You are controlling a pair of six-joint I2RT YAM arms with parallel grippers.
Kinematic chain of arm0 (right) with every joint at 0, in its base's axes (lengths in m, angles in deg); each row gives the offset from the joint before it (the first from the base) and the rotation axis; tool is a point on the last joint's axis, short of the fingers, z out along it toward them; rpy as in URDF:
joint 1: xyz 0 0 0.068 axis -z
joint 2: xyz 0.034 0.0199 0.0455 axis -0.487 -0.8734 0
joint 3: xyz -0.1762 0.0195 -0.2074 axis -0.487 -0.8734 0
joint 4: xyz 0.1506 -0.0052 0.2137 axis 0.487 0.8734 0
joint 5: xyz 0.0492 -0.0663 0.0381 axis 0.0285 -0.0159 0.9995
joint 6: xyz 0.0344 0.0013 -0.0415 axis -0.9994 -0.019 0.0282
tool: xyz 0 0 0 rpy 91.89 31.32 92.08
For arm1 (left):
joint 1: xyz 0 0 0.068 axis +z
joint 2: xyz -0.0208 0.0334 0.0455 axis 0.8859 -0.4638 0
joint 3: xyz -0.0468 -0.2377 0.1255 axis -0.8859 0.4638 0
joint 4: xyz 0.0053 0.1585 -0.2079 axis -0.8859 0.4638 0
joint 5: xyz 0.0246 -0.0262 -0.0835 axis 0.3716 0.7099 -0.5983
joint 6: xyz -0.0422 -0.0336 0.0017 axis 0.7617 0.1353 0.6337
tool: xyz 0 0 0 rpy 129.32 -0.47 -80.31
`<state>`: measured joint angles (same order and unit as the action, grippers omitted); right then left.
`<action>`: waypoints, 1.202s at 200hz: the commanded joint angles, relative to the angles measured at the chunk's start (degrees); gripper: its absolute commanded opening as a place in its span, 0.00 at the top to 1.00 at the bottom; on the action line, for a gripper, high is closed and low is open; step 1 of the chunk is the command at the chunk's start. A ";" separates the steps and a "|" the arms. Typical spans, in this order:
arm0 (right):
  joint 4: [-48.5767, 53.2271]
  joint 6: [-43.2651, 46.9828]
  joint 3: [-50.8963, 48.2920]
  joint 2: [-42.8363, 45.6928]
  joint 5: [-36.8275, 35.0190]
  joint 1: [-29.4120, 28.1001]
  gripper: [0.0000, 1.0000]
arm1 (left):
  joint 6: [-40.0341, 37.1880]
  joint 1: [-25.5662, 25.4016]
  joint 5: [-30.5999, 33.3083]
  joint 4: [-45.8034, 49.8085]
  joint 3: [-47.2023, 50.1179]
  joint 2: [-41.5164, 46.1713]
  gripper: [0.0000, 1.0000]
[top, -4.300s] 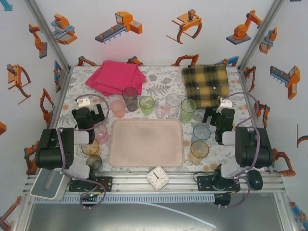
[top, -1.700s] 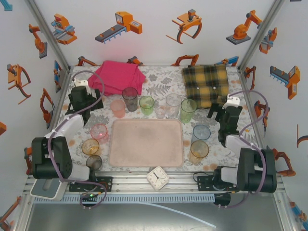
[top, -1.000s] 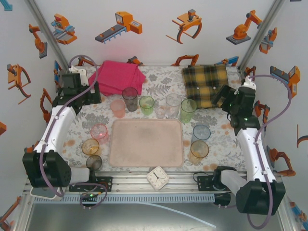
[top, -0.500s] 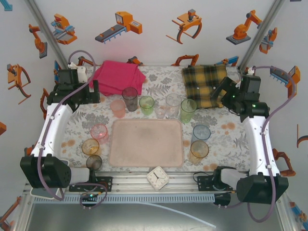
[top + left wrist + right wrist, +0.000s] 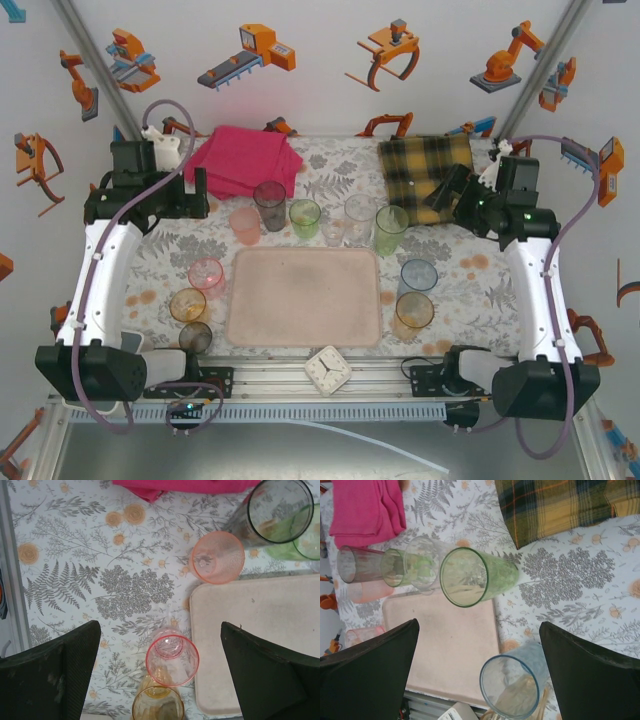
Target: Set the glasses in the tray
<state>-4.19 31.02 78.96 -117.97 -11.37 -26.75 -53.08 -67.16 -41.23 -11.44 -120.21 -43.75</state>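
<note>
While poised above tumblers (image 5: 470,575) ringing the bare pale-pink tray (image 5: 305,300), holds left gripper (image 5: 160,680) and right gripper (image 5: 479,670) agape, empty, ready to pick.

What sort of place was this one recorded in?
Probably a lab robot-test booth, not a home: white walls printed with orange robot cartoons, aluminium frame posts at the corners, and two robot arms mounted on a metal rail at the edge of a floral-covered table.

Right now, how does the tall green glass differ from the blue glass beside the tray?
The green glass is taller and stands beyond the far right corner of the tray; the blue glass is shorter and stands off its right edge. Both are upright, empty and outside the tray.
</note>
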 commanded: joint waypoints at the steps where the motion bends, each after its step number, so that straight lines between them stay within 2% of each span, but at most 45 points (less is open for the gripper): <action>1: 5.92 2.59 4.11 0.11 -6.39 -3.49 0.07 | -2.60 -0.81 -2.59 3.39 -1.33 1.63 0.03; 37: 13.44 5.29 10.29 -4.78 -20.95 -15.35 0.08 | -3.19 -1.17 -2.22 3.70 -0.26 1.84 0.03; 60: 14.07 4.45 12.13 -7.32 -21.58 -18.47 0.12 | -3.69 -1.27 -3.06 4.39 -0.38 1.33 0.03; 87: 13.72 3.29 12.80 -9.21 -20.80 -19.82 0.19 | -4.97 -1.43 -5.25 5.48 -0.40 1.16 0.03; 121: 14.29 2.59 13.57 -11.30 -20.32 -20.56 0.21 | -7.08 -1.53 -6.52 7.25 0.06 0.87 0.03; 144: 15.83 2.52 13.67 -12.37 -23.61 -20.65 0.22 | -7.34 -1.59 -7.37 8.36 0.01 0.60 0.03; 185: 15.88 2.44 15.35 -14.83 -23.99 -20.66 0.25 | -9.59 -1.73 -10.53 10.26 -0.84 0.60 0.03; 205: 15.48 2.88 16.32 -16.34 -23.59 -20.60 0.33 | -9.39 -1.88 -10.90 10.28 -1.96 -0.41 0.03; 240: 14.58 2.74 16.29 -17.20 -23.81 -20.67 0.36 | -7.20 -2.14 -12.22 9.83 -3.07 -1.73 0.03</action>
<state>10.30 33.77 93.65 -134.91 -34.21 -46.97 -60.90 -68.98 -50.95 -2.54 -120.84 -44.74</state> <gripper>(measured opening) 0.652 0.972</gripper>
